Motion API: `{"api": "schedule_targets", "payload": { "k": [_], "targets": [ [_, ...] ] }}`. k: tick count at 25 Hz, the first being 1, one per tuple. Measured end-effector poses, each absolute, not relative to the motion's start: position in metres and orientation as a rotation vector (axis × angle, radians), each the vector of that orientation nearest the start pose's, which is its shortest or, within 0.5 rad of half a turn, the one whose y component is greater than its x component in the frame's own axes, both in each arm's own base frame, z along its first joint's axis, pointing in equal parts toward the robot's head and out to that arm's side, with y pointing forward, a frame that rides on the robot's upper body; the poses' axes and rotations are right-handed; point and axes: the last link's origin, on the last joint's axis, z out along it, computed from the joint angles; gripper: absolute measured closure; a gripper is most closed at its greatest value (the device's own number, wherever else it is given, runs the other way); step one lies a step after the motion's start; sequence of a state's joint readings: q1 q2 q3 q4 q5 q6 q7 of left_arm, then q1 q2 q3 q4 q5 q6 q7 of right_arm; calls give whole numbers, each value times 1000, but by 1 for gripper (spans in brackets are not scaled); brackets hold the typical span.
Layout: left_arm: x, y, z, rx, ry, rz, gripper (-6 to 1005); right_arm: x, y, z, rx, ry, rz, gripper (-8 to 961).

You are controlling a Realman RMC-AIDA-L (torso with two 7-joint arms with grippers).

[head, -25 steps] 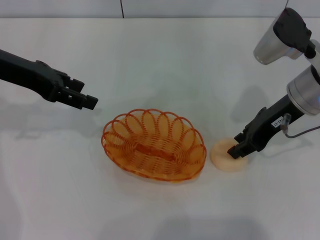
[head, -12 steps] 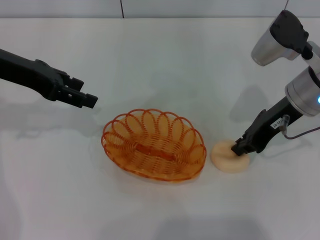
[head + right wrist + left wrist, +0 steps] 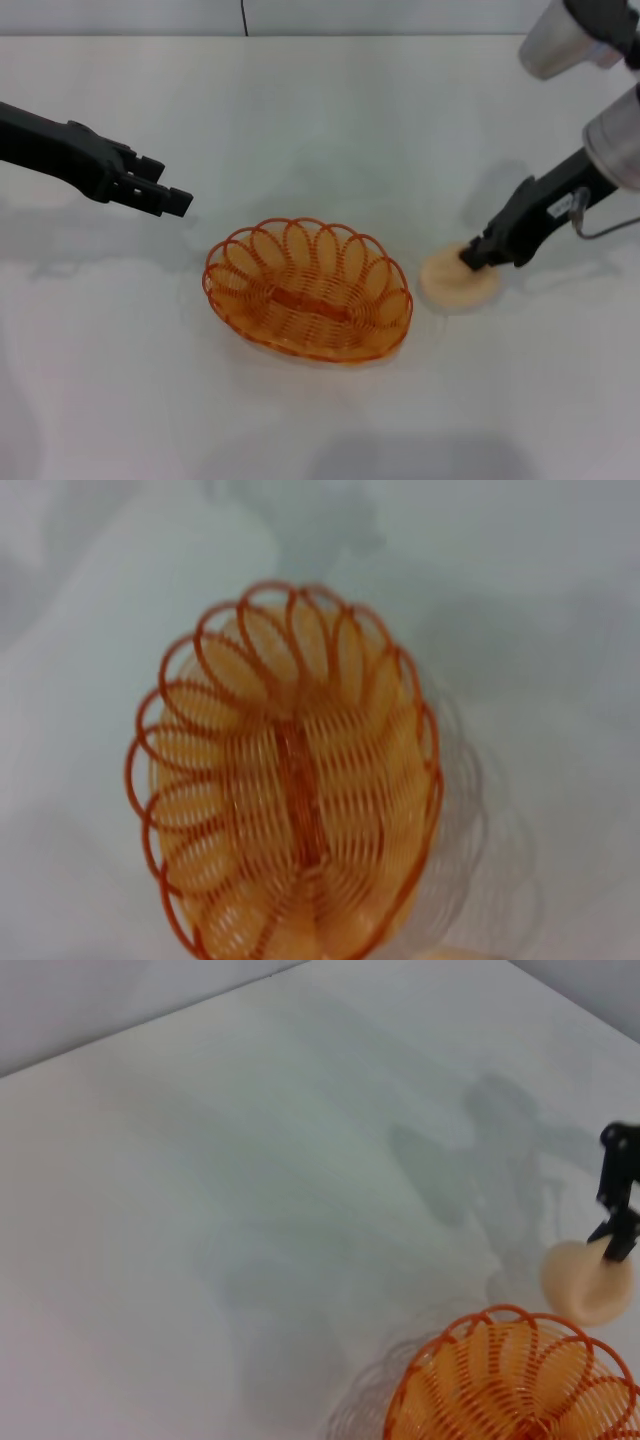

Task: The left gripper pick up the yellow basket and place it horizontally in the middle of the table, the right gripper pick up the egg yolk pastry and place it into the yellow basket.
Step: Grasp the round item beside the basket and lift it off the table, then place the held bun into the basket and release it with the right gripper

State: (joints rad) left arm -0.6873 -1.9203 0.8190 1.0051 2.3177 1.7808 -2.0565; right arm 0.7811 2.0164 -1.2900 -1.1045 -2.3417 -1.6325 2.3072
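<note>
On the right side of the table (image 3: 320,110) I see my right gripper (image 3: 472,258) closed on the egg yolk pastry (image 3: 455,284), which appears slightly raised above the surface (I cannot confirm full clearance). Near the middle of the table, just beside the pastry, the yellow basket (image 3: 308,289) sits upright on the surface. My left gripper (image 3: 172,198) hangs above the table, apart from the basket, its fingers close together and holding nothing.
</note>
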Motion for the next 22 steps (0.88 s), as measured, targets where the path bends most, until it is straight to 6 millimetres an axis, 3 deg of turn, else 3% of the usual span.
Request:
{"api": "schedule_targets", "payload": {
  "k": [9,22],
  "targets": [
    [-222,370,87,-2822,-941,-35,270,125,369,14,-2917,699,-323,922],
    [-221,371,86,-2815,-933,-38,270,88,350,-26,-3082,563,-217,923]
  ]
}}
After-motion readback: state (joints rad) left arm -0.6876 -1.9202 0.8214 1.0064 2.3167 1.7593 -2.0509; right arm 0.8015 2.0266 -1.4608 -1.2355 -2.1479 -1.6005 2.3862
